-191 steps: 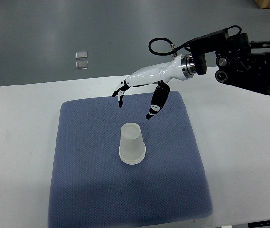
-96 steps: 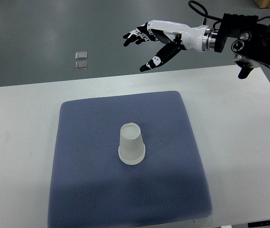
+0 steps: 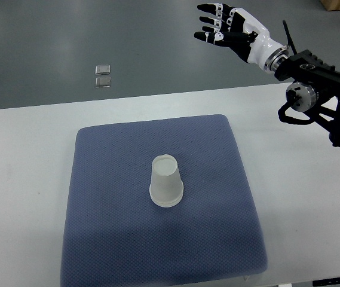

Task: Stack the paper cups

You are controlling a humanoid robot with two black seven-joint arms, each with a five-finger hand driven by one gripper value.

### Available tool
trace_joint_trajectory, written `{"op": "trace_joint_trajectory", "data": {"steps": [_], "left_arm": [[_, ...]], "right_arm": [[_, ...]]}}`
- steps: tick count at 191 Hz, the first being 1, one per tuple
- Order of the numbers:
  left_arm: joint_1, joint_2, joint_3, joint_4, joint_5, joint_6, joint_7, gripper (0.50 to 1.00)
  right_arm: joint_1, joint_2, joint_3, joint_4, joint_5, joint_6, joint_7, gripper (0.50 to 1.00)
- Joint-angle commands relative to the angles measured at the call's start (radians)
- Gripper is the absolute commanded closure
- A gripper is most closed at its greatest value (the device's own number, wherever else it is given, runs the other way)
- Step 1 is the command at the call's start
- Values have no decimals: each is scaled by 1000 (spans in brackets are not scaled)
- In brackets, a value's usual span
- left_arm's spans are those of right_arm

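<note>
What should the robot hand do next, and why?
Probably pull the rest of the way back and rest. The cups already sit upside down as one stack on the blue mat, and no loose cup shows. The right robot hand is open, empty, high above the table's far edge.

This looks like a robotics lab or test room: a plain white bench with a blue padded mat laid on it, a bare grey floor beyond, and a black robot arm with exposed joints and cabling.
</note>
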State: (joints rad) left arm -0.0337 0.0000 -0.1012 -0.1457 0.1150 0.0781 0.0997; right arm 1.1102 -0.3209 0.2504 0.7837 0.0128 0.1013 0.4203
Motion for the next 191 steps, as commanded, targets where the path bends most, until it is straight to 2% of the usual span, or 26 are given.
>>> {"op": "trace_joint_trajectory", "data": {"steps": [1, 25, 71, 88, 108, 129, 156, 191], "left_arm": [[0, 0, 0, 0, 0, 0, 0, 500], [0, 0, 0, 0, 0, 0, 0, 500], [0, 0, 0, 0, 0, 0, 0, 500], [0, 0, 0, 0, 0, 0, 0, 500], [0, 0, 0, 0, 0, 0, 0, 500], [0, 0, 0, 0, 0, 0, 0, 500], [0, 0, 0, 0, 0, -1, 0, 500], [0, 0, 0, 0, 0, -1, 0, 500]], "right_arm": [[-41, 31, 44, -18, 99, -45, -1, 574], [-76, 39, 46, -34, 222, -86, -21, 574], [-115, 63, 46, -41, 351, -89, -89, 574], [-132, 69, 38, -40, 338, -61, -94, 574], [-150, 74, 36, -40, 283, 26, -92, 574], [-165, 72, 41, -41, 239, 51, -87, 574], [-193, 71, 58, -90, 174, 143, -75, 574], [-211, 68, 121, -104, 164, 150, -72, 574]]}}
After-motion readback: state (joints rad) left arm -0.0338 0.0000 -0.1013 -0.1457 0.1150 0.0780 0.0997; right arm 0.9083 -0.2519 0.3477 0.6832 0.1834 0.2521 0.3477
